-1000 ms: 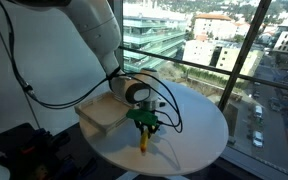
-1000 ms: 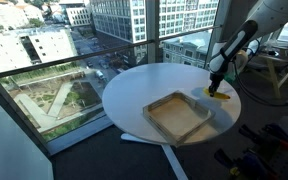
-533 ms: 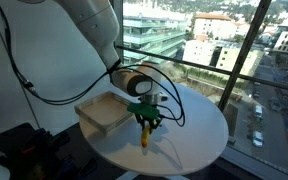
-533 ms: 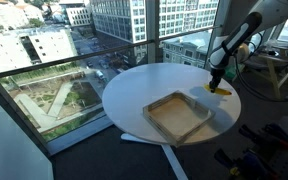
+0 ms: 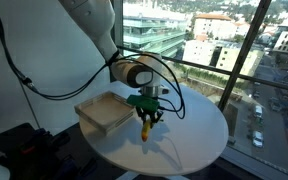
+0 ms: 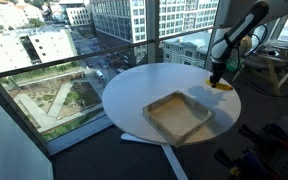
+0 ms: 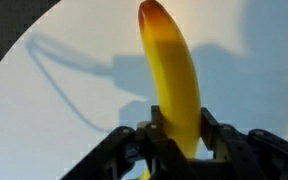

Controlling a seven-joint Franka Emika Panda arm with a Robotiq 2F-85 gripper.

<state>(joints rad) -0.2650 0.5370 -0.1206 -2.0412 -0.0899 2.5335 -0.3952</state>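
The claw [image 5: 146, 119] pinches a banana [image 7: 173, 75] around its middle, holding it lifted off the white tabletop [image 5: 199, 130], just beside the wooden tray [image 5: 102, 113]; it is not yet set down.

We see a yellow banana [image 7: 174, 85] whose tip shades into orange and red. The end effector [image 7: 179, 135] looks black in the wrist view, and in an exterior view part of it shows green. The worktop [image 7: 54, 110] is plain white. The tray [image 6: 179, 117] is pale wood-tan, the arm [image 5: 94, 25] white, and its cables [image 5: 44, 95] black.
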